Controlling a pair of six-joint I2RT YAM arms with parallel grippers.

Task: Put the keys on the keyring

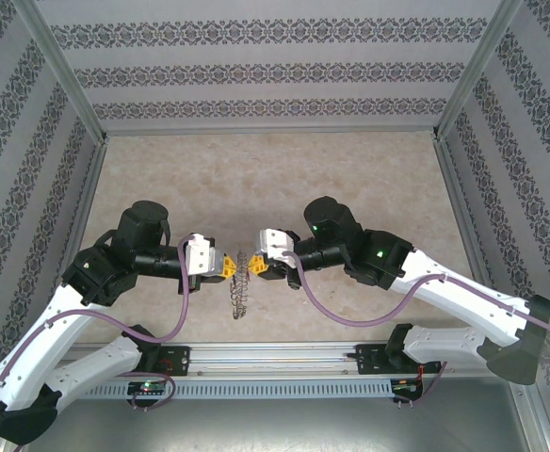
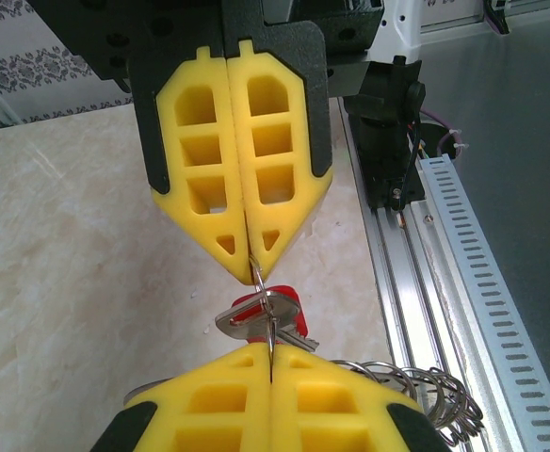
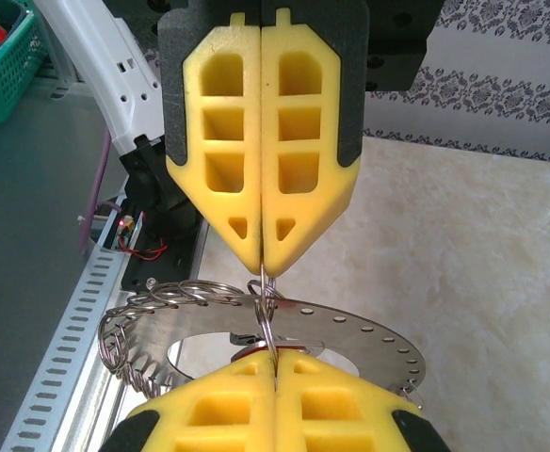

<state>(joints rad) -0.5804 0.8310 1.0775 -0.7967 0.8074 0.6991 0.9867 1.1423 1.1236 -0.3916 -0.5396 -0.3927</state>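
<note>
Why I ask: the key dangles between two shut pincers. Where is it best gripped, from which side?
Probably the key by its flat silver head, pads on the two broad faces, coming from the far, open-table side: it hangs free under the thin wire loop, while small rings crowd the rail side.

You've got both arms meeting tip to tip over the near middle of the tabletop (image 1: 275, 179), just on the far side of the rail (image 1: 275, 356). Your left fingers (image 1: 227, 266) are on the left and your right fingers (image 1: 255, 267) on the right. Both pairs are pinched on one wire loop (image 3: 267, 316) that bridges the gap between them. The keys (image 2: 270, 315) sit on that loop, right between the two tips. The keyring (image 1: 239, 287) is below the tips, its coils just beside the loop, and it reaches toward the near edge. You can't tell whether it touches the tabletop.
</note>
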